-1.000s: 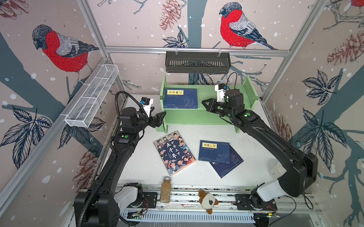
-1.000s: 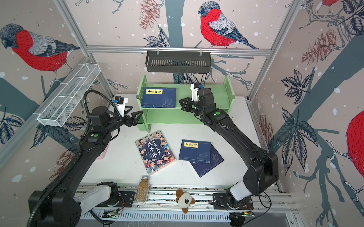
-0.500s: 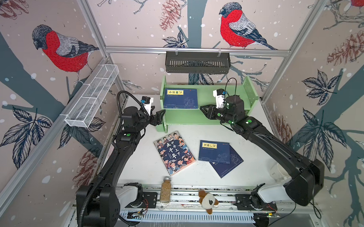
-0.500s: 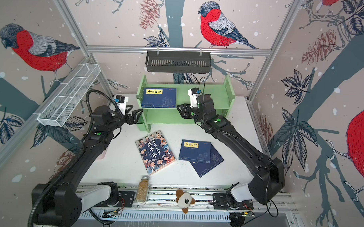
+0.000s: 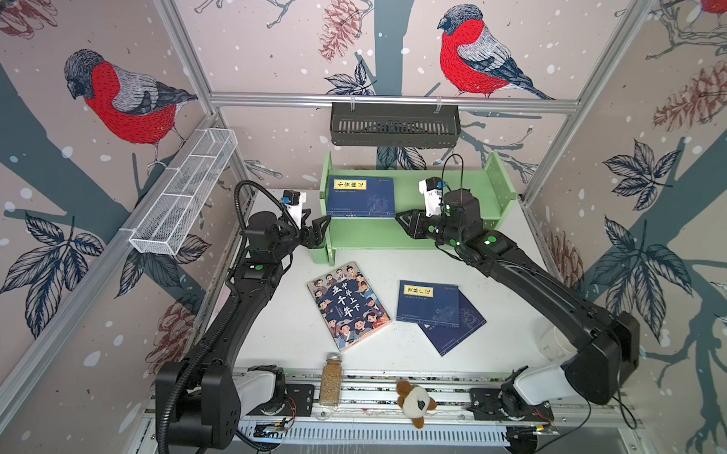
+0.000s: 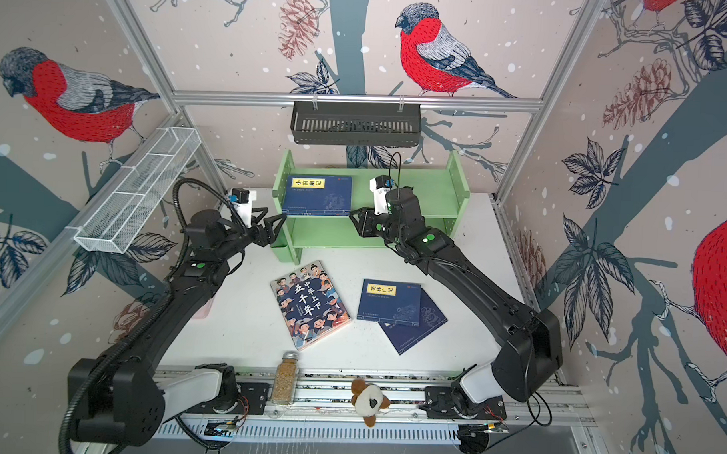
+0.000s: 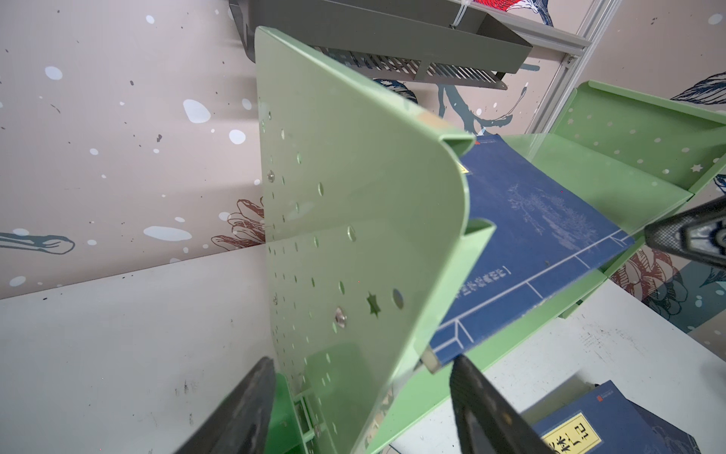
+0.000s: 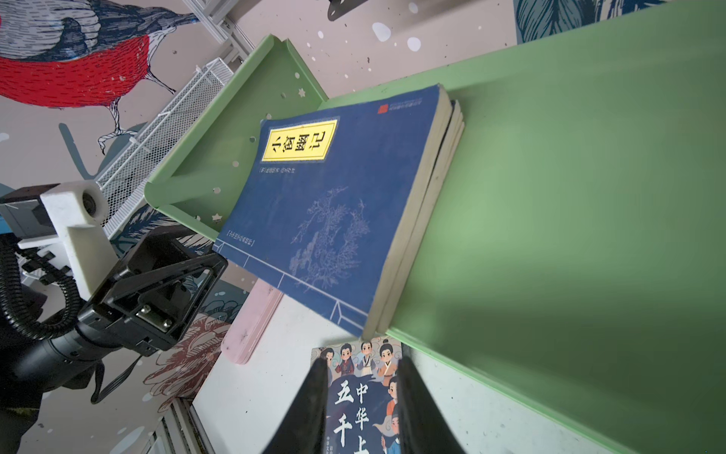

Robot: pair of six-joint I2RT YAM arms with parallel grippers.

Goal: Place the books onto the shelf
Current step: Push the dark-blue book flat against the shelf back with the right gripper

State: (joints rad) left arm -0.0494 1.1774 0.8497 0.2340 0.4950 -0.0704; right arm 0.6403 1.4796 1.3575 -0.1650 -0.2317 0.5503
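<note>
Just ahead of my right gripper [image 8: 361,373], the shelved navy book [image 8: 334,236] bears a yellow label [image 8: 298,140] reading 小窗幽记. The small print [image 8: 277,170] beneath it is too fine for me to read. Beyond that gripper, seen between its jaws, the cartoon book [image 8: 365,397] shows 中华上 and 五千. Down on the table, the loose navy book [image 7: 628,416] has a second label [image 7: 571,436] ending 林广记.

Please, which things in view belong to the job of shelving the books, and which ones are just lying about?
Belong to the job: green shelf; stacked navy books on its upper board; cartoon-cover book; labelled navy book on the table; navy book under it.
Just lying about: glass jar; plush toy; black wall basket; white wire basket.
</note>
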